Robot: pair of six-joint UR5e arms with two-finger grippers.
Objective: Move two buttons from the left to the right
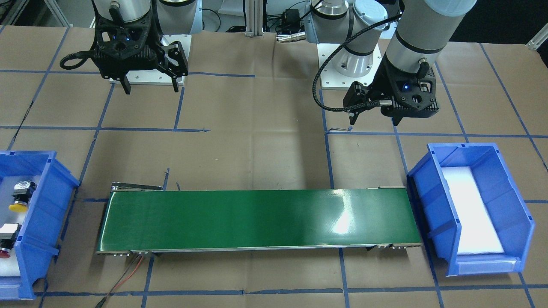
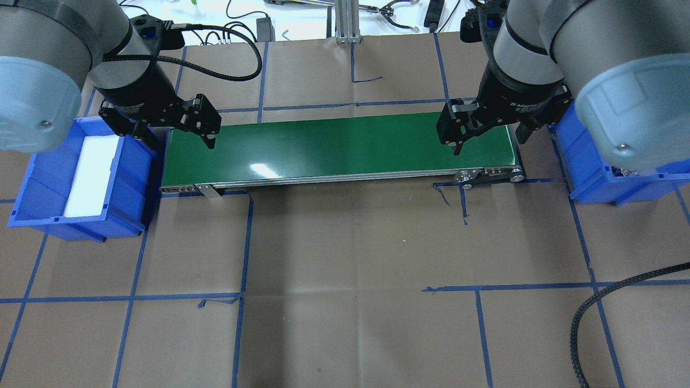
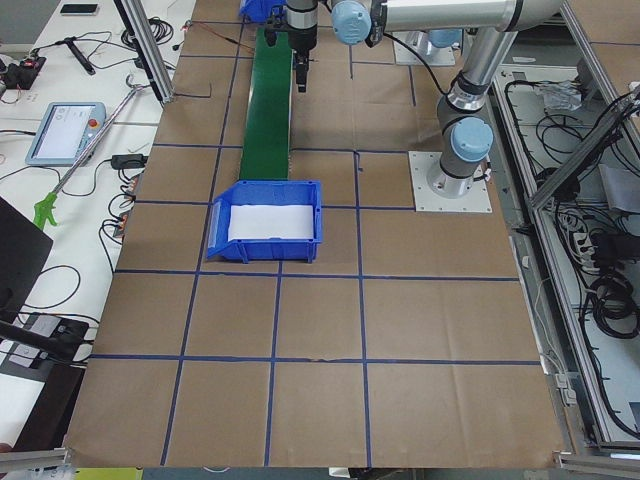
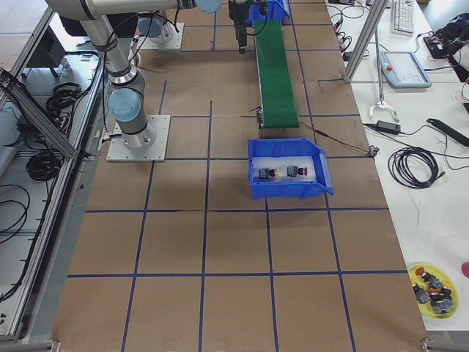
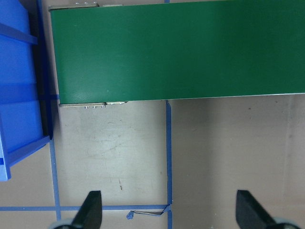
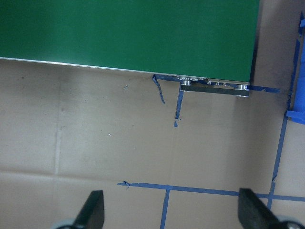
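The table (image 2: 345,323) is covered in matte brown paper, creased in squares and crossed by a grid of blue tape. Along its middle lies a long, flat conveyor belt (image 1: 257,218). The belt has a glossy dark green surface that catches a glare and thin metal rails at its edges.

A blue moulded-plastic bin stands at each end of the belt, both lined with white foam. The left bin (image 1: 432,188) shows only its liner. The right bin (image 1: 43,201) holds both buttons.

Both arms are grey and silver tubes with pale blue caps. The small white print on the right wrist collar is too small to read.

The left hand (image 5: 169,210) hangs over the paper near the belt's left end, on the robot's side. Its black fingers are spread wide with nothing between them. The right hand (image 6: 172,210) hangs the same way near the belt's right end, also spread wide and holding nothing.

The yellow-capped button (image 1: 20,197) and the red-capped button (image 1: 7,241) lie on their sides on the foam, apart from each other. Each long axis runs along the bin, with the block body toward the robot and the cap pointing away from it.
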